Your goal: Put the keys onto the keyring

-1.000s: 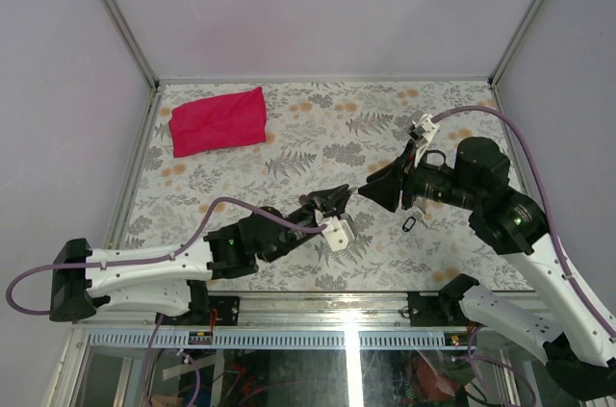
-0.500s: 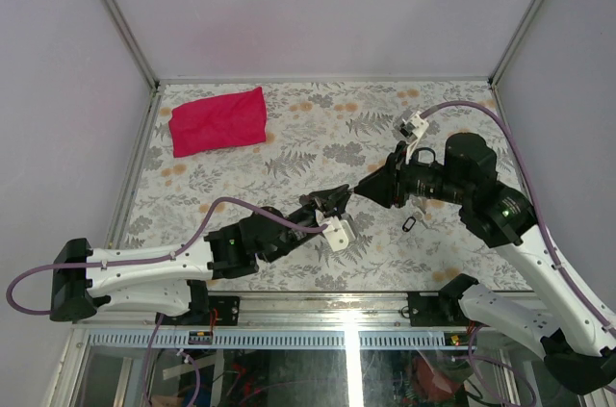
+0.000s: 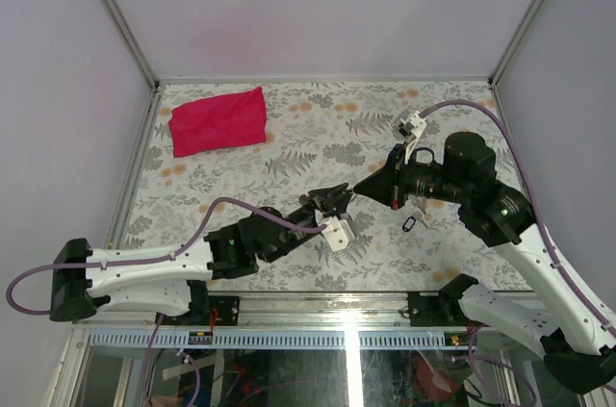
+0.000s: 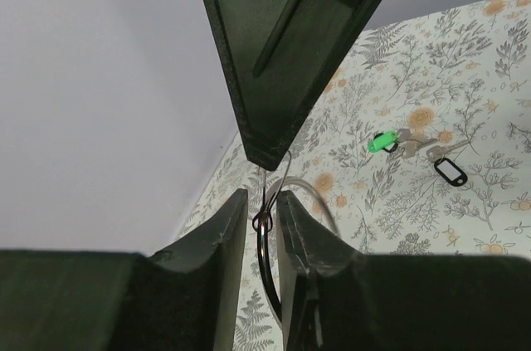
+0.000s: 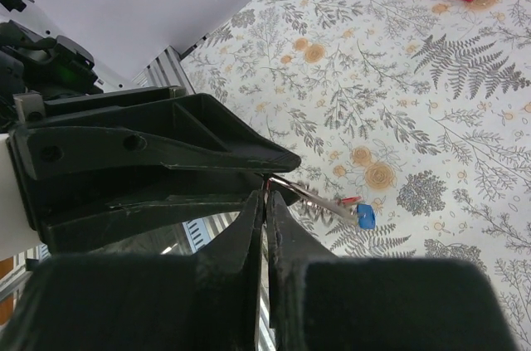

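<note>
Meeting tip to tip, the left gripper (image 4: 261, 202) pinches the keyring (image 4: 264, 264) in nearly closed jaws; the right gripper (image 5: 264, 202) has its jaws pressed together, contents unclear.

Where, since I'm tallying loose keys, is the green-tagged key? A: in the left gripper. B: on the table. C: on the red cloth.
B: the green-tagged key lies on the table, apart from the left gripper, which pinches the keyring.

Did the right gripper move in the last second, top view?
Yes. The right gripper shifted slightly left, away from the small black plastic tag, which stayed put.
</note>
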You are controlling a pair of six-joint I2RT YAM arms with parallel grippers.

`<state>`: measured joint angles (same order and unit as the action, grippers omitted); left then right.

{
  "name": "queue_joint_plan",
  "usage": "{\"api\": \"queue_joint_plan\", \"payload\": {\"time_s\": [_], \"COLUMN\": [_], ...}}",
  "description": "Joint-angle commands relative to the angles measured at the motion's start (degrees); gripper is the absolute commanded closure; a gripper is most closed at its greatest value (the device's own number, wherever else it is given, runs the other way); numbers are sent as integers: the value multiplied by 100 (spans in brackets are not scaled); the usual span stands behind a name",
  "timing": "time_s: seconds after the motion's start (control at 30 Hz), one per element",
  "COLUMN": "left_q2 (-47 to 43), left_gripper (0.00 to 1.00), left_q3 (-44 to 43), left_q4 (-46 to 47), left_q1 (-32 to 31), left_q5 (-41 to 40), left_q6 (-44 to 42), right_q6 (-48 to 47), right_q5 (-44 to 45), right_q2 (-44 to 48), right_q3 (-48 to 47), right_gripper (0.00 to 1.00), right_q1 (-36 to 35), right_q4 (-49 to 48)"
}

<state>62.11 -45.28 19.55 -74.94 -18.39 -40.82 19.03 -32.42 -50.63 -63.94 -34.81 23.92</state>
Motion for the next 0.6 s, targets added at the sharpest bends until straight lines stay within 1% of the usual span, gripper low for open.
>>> {"api": "queue_joint_plan", "payload": {"time_s": [0.0, 0.17, 0.43, 0.57], "left_q2": [-156, -174, -177, -192], "left_gripper": [78, 77, 83, 84], "left_q3": [25, 88, 109, 115], "left_q4": [558, 605, 626, 604], "left_q1": [-23, -27, -30, -34], "left_q5": [60, 172, 284, 369], "left_q6": [-80, -105, -149, -158], "right_q6": [-78, -98, -96, -99], "right_q5": [77, 115, 105, 105], "right_q2": [24, 6, -14, -31], "right_q3": [-183, -215, -222, -191], "right_gripper": [100, 100, 100, 100], "right_q1": [13, 13, 17, 16], "right_q4": [-79, -46, -24, -19]}}
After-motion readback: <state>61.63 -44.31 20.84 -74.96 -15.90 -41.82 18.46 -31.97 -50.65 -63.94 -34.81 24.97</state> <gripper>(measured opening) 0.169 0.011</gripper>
